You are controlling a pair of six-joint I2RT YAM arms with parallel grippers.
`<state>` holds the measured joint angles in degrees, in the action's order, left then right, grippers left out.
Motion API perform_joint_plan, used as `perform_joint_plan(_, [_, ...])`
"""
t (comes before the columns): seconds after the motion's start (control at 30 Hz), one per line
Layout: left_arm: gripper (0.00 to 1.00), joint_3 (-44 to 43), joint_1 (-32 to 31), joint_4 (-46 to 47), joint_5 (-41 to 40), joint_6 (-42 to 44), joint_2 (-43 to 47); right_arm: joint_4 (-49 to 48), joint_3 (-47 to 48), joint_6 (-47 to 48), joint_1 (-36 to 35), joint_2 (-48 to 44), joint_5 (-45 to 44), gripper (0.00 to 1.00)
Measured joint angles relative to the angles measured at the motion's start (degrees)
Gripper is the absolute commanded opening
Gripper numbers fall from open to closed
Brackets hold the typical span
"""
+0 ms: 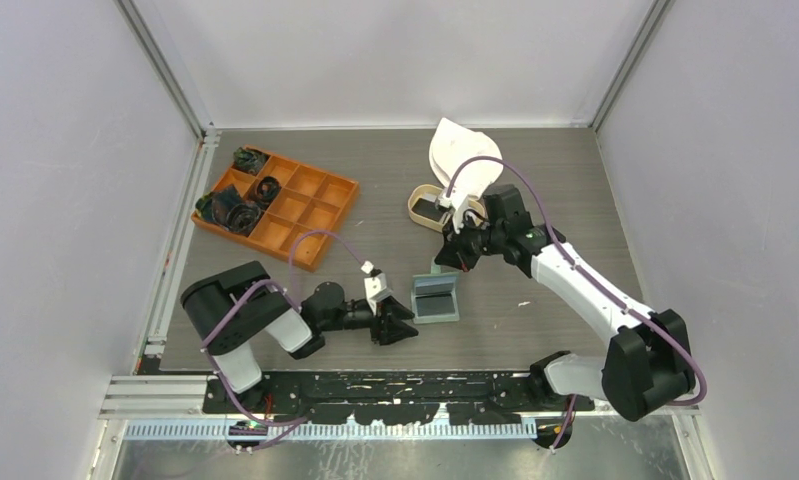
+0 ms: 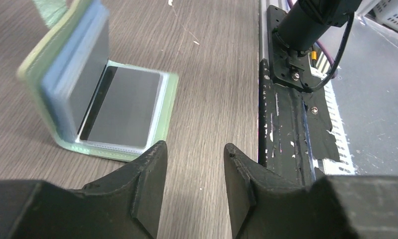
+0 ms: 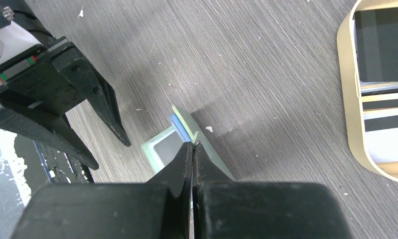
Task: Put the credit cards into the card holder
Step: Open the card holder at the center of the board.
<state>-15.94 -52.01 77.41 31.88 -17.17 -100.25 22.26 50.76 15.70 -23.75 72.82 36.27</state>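
Card holder (image 1: 437, 298) sits open near the middle of the table (image 1: 565, 170), a little toward the near edge, folded like an L: one half lies flat and the other stands upright. The right gripper (image 3: 193, 145) hangs over it with its fingers pressed together on the green tab that sticks out from the upright half. The left gripper (image 2: 194, 149) is low on the holder's left, just beside the flat half. Its fingers are spread, with only bare wood between them.

Bare table lies right of the holder and between it and the near edge, where a black rail (image 2: 286, 124) runs. The credit cards (image 3: 383, 50), dark and white ones, lie in the tan tray (image 3: 347, 99) behind and just to the right of the card holder. The right arm reaches past that tray. An orange box (image 1: 295, 205) with dark cord bundles (image 1: 237, 212) is well apart at the back left.

The left wrist view best shows the pale blue inner pockets and a grey rectangle in the flat half; whether that is a card cannot be told. Only the right wrist view shows the pinch itself, and the top view hides it behind the gripper.
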Motion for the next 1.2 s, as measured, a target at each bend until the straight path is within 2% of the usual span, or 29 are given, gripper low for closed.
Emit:
perform_joint_plan(0.43, [0.52, 3.9, 2.7, -2.7, -9.8, 1.9, 12.7, 0.2, -0.7, 2.6, 0.2, -2.1, 3.9, 0.01])
perform_joint_plan(0.67, [0.53, 0.5, 3.4, -12.9, -13.2, 8.5, 13.3, 0.6, -0.7, 3.9, 0.2, -1.0, 3.8, 0.01])
perform_joint_plan(0.93, [0.53, -4.8, 4.8, -13.7, -14.0, 13.9, 6.7, 1.8, -0.7, 5.2, 0.2, 0.0, 3.0, 0.01])
perform_joint_plan(1.2, [0.49, -7.7, 7.2, -5.3, -10.0, 14.4, -6.6, 2.6, -0.7, 5.4, 0.2, 0.4, 2.6, 0.02])
